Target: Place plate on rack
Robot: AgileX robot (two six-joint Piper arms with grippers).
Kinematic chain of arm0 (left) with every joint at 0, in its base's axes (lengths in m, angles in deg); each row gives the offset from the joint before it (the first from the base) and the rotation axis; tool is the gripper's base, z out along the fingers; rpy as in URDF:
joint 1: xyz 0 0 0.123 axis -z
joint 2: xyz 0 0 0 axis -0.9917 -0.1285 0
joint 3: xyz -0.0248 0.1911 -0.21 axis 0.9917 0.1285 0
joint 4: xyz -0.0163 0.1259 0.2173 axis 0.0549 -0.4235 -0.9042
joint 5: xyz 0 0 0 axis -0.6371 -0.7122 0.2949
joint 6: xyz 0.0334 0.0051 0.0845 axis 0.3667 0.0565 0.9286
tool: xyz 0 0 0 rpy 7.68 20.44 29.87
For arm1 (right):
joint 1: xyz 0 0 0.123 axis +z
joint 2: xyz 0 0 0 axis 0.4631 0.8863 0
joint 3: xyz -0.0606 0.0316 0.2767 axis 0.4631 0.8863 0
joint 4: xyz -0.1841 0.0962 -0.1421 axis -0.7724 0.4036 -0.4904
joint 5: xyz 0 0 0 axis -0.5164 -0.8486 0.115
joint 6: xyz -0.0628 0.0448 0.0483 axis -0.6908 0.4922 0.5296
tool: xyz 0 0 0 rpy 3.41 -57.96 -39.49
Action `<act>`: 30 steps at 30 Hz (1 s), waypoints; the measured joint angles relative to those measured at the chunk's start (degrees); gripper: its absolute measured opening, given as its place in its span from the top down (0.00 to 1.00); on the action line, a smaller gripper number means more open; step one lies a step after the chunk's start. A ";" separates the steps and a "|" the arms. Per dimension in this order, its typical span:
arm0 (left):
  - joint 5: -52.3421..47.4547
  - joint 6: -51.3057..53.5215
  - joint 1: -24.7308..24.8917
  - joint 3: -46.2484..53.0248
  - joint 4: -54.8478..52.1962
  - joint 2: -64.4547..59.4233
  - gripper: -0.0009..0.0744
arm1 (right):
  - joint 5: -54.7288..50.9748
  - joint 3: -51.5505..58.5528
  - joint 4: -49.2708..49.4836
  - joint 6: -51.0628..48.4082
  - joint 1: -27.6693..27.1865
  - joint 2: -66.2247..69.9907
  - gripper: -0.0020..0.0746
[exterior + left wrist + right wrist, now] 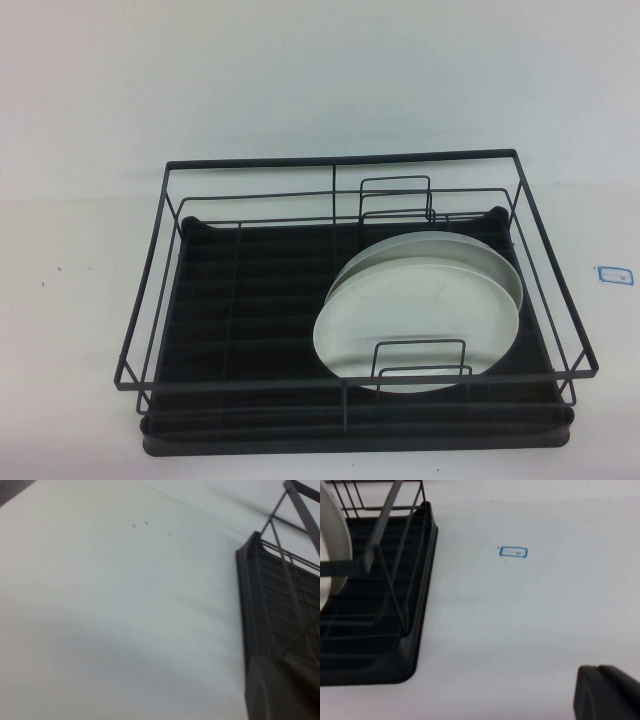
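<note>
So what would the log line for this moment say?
plates: two, leaning in rack | left gripper: out of view, shut | right gripper: shut, beside rack over table

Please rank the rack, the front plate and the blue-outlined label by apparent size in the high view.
1. rack
2. plate
3. label

Neither gripper shows in the high view; the right gripper is shut.

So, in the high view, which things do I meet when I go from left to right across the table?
Bare table → rack → plates leaning inside the rack's right half → small blue-outlined label on the table. Neither gripper shows in that view; the right gripper appears only at the edge of its own wrist view, shut.
</note>
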 joint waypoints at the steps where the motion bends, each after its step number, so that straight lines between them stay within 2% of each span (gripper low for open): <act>1: 0.00 0.00 0.02 0.00 -0.01 -0.11 0.99 | 0.00 0.00 0.10 0.00 0.00 0.00 0.95; 16: 0.15 0.00 0.02 0.00 -0.01 -0.23 0.99 | 0.00 0.00 0.25 0.00 0.00 0.00 0.95; 24: 4.99 1.04 0.02 0.09 -6.37 -0.23 0.99 | 0.00 0.00 0.36 0.00 0.00 0.00 0.95; 26: 5.09 6.13 0.02 0.09 -7.44 -0.23 0.99 | 0.56 0.00 0.36 0.00 0.00 0.00 0.95; 30: 4.86 27.43 0.02 0.09 -2.55 -0.23 0.99 | 1.33 0.00 0.36 0.00 0.00 0.00 0.95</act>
